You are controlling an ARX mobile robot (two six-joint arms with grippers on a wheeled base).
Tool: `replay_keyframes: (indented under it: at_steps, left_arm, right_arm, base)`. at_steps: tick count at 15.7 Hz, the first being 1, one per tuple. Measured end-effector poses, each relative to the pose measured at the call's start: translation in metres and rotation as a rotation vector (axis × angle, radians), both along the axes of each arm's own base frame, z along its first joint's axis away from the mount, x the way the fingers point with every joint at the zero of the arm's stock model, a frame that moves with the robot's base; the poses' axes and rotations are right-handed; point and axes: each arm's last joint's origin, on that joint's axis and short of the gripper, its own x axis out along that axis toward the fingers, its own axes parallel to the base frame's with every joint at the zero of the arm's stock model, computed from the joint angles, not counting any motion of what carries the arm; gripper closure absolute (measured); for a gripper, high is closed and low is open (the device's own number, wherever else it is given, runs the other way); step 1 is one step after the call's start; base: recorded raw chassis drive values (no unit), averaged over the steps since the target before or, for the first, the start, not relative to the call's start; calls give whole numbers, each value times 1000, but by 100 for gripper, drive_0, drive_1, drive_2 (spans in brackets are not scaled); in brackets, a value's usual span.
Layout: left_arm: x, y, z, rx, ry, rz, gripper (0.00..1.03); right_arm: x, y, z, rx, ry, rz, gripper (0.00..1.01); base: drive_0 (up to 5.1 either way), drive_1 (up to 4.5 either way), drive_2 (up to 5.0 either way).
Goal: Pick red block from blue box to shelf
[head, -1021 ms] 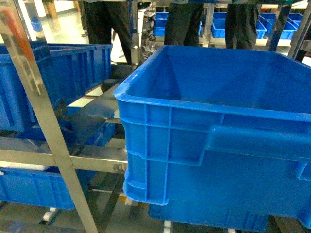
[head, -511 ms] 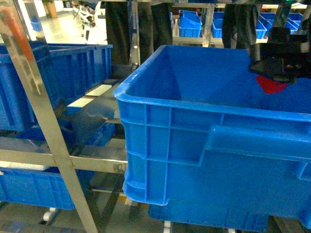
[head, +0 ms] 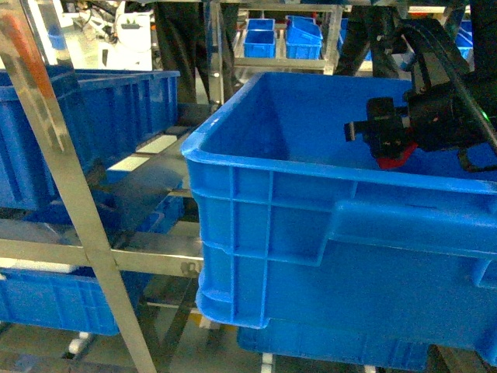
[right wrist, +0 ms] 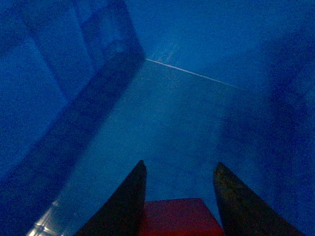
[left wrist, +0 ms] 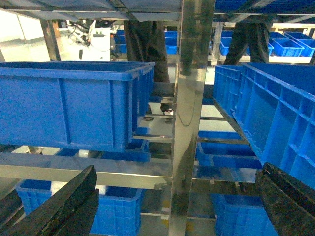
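Head view first: we see our right gripper (head: 392, 151) hanging inside the large dark blue ribbed crate (head: 326, 233) that fills the right side of the picture. Between its black fingers sits the red block (head: 394, 161), of which only a small red patch shows below the gripper body, just above the crate's near rim. The crate rests on a metal shelf frame (head: 70, 186), with a second dark blue crate (head: 93, 116) on the same level to the left and more blue bins on the level beneath.

Our right wrist camera looks down into the crate: its bare blue floor (right wrist: 167, 123) and one ribbed wall fill the picture. The two dark fingers (right wrist: 129, 201) are opening on either side of the red block (right wrist: 178, 216) at the bottom edge, so we are letting it go.

Our left wrist camera faces the shelf from outside. The left gripper (left wrist: 172, 206) stands spread wide, one finger low at each side of the picture with nothing between them, and a steel upright (left wrist: 192, 98) rises straight ahead. The light turquoise bin does not show in any of our views.
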Motion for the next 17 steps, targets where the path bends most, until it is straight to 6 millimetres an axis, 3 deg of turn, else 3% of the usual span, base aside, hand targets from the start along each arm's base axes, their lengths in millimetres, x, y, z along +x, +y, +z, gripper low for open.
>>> replay_keyframes:
  at_steps: [3,5,8,11,15,16,17]
  left_arm:
    - [0,0,0,0,0,0,5]
    - [0,0,0,0,0,0,5]
    - [0,0,0,0,0,0,5]
    - [0,0,0,0,0,0,5]
    - [0,0,0,0,0,0,5]
    - [0,0,0,0,0,0,5]
    - [0,0,0,0,0,0,5]
  right_arm:
    - [-6,-7,7,33,4,-13,27]
    - [-27,-30,37,137,17,-25,2]
    - [-68,-53,69,260,24,-4,3]
    - [-132,-60,59,353,159,53,3]
    - [-160,-66,63,343,108,29,3]
    - [-204,-84,86,141,-268,-74,3]
    - [-226,-88,94,10,-488,-102,3]
  base:
    - [0,0,0]
    - [0,0,0]
    - [0,0,0]
    - [0,0,0]
    - [0,0,0]
    - [0,0,0]
    - [0,0,0]
